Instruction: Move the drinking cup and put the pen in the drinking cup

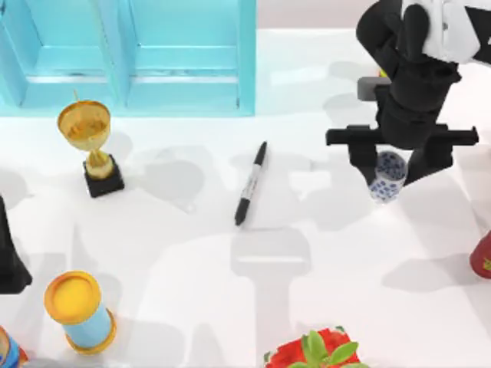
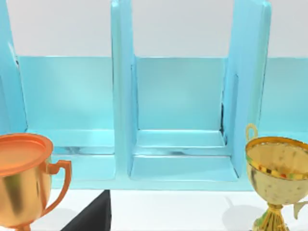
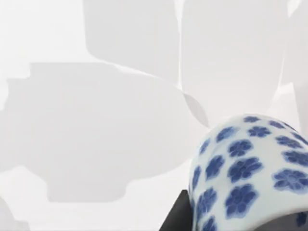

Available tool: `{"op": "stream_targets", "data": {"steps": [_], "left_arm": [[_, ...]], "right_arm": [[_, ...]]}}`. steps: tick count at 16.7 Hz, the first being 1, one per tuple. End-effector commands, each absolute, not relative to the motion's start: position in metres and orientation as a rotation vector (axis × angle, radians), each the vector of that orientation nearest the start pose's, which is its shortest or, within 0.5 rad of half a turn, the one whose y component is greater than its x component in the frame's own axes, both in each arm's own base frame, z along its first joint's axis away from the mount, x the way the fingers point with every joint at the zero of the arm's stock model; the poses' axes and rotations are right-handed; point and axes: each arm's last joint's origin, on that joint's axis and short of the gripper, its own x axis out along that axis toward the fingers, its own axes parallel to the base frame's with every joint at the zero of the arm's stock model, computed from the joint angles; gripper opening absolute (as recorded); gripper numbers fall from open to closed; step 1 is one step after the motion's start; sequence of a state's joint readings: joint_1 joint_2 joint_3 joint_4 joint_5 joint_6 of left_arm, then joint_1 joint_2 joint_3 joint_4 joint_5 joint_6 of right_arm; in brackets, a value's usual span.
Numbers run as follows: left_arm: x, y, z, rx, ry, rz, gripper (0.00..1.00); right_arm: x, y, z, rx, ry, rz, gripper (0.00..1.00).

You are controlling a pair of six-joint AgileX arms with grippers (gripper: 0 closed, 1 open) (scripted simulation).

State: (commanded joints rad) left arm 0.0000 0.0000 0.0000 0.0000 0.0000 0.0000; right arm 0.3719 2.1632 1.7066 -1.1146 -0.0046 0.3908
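1. Fingers (image 1: pixel 360 161) of the right gripper (image 1: pixel 390 165) stand either side of the small white drinking cup with a blue floral pattern (image 1: pixel 388 175) and are closed on it, at about 3 o'clock on the white table (image 1: pixel 230 291) in the top view.
2. Seen from the right wrist, the drinking cup (image 3: pixel 250 173) sits close against a dark finger (image 3: pixel 177 216), with bare table behind it.
3. Lying at the table's centre, well apart from the cup toward 9 o'clock, the slim black pen with a white-grey label band (image 1: pixel 251 183) runs from 1 o'clock to 7 o'clock.
4. At 9 o'clock on the table's edge, the left arm (image 1: pixel 11 257) is parked; whether its fingers are open or closed cannot be told.
5. From the left wrist, a light-blue shelf rack (image 2: pixel 183 120) shows with a gold trophy (image 2: pixel 276 173) before it.
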Motion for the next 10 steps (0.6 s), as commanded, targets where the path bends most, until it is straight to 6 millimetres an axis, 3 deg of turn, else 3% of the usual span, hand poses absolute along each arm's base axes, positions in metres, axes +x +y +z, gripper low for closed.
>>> {"op": "stream_targets", "data": {"steps": [9, 10], "left_arm": [[0.1057, -0.0012, 0.16, 0.0, 0.0, 0.0, 1.0], [0.1057, -0.0012, 0.16, 0.0, 0.0, 0.0, 1.0]], "right_arm": [[0.3892, 0.1568, 0.1657, 0.013, 1.574, -0.003, 0.98], [0.3892, 0.1568, 0.1657, 0.013, 1.574, -0.003, 1.0]]}}
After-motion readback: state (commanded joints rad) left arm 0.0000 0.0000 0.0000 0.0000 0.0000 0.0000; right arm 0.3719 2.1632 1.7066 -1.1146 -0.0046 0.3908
